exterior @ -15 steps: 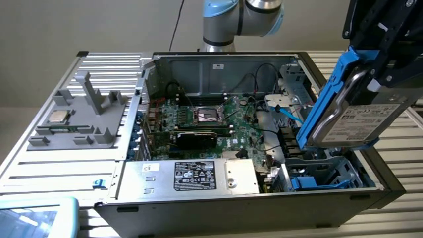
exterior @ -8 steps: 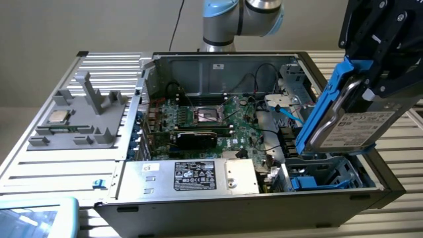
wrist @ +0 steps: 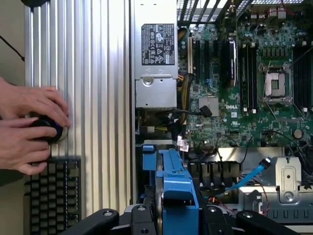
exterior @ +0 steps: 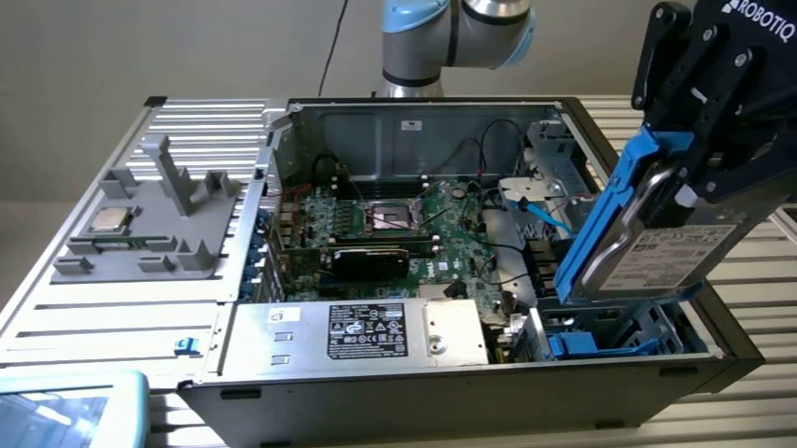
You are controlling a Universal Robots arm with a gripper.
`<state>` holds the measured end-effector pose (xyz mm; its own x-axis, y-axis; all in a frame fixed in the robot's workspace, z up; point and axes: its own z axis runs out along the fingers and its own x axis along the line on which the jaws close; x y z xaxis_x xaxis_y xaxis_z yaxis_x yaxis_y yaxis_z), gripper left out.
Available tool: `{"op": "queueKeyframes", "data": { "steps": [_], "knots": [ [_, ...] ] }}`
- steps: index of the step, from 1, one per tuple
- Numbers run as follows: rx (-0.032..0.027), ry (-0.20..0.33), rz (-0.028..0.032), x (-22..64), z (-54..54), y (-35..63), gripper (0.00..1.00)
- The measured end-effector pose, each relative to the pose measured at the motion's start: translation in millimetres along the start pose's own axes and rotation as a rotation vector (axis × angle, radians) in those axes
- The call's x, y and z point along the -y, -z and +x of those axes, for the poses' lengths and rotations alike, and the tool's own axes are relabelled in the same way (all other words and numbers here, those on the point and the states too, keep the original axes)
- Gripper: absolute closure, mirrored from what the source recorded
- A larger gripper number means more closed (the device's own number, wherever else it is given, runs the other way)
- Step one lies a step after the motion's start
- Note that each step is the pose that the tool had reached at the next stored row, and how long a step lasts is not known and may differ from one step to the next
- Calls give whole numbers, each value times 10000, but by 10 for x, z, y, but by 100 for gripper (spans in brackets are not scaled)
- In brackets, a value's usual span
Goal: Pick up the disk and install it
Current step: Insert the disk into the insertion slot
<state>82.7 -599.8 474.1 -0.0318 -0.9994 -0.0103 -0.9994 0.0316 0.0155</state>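
The disk [exterior: 660, 254], a silver-grey drive with a white label in a bright blue carrier [exterior: 610, 210], hangs on edge, tilted, at the exterior view's right. My gripper [exterior: 692, 173] is shut on its upper part. Its lower end hovers just above the open drive bay [exterior: 617, 338] in the near right corner of the computer case [exterior: 449, 378]. In the wrist view the carrier's blue edge [wrist: 173, 183] runs out from between my black fingers [wrist: 105, 218], with the bay beneath it.
The case holds a motherboard [exterior: 398, 224], a silver power supply [exterior: 373, 331] and a blue cable [exterior: 543, 211] near the bay. A grey fixture [exterior: 162, 219] with a CPU chip [exterior: 110, 220] lies at the exterior view's left. Hands [wrist: 29, 129] rest on a knob beside a keyboard [wrist: 51, 198].
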Motion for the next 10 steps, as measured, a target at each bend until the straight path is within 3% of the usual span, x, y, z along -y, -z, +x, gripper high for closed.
{"op": "queueKeyframes", "data": {
  "steps": [10],
  "knots": [
    [-52, -1, 1, 5, 4, -175, 63]
  ]
}}
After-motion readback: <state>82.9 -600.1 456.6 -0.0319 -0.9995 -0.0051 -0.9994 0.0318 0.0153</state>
